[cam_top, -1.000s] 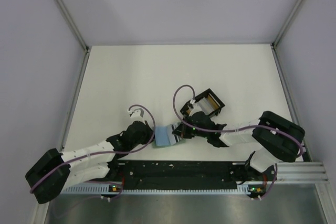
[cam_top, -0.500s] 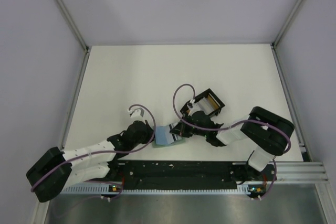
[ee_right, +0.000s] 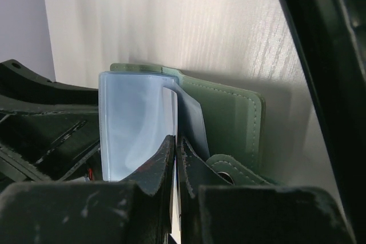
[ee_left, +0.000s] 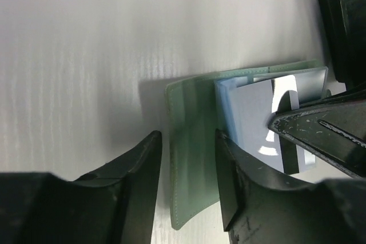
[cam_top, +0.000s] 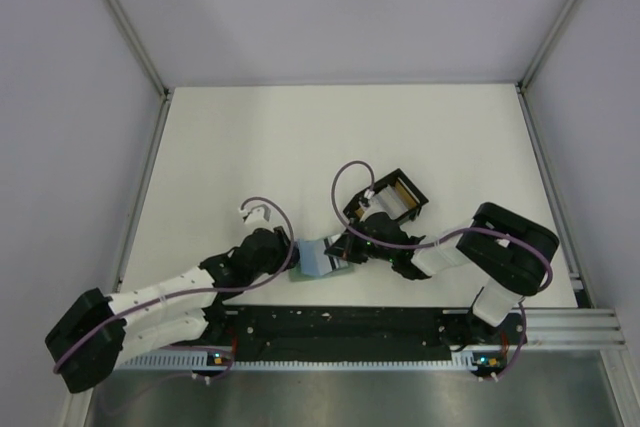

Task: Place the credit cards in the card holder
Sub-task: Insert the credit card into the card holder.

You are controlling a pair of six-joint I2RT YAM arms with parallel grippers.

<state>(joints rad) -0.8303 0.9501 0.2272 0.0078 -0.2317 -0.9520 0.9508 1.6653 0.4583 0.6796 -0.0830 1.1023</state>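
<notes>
Sage-green, the holder (cam_top: pixel 322 259) lies on the table (cam_top: pixel 300 137) between both claws, as we see from above. The left wrist view shows us the left claw (ee_left: pixel 187 141), jaws parted astride the holder's flap. The right wrist view shows the right claw (ee_right: pixel 175 144) pinched on a card (ee_right: pixel 170 112) against the holder's blue-grey inside.

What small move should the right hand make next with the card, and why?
Probably a gentle push of the card deeper into the holder. The right hand is shut on the card, whose edge sits at the pale blue pocket with much of it showing. The left hand is open, astride the green flap, so the holder is not clamped and could slide.
</notes>
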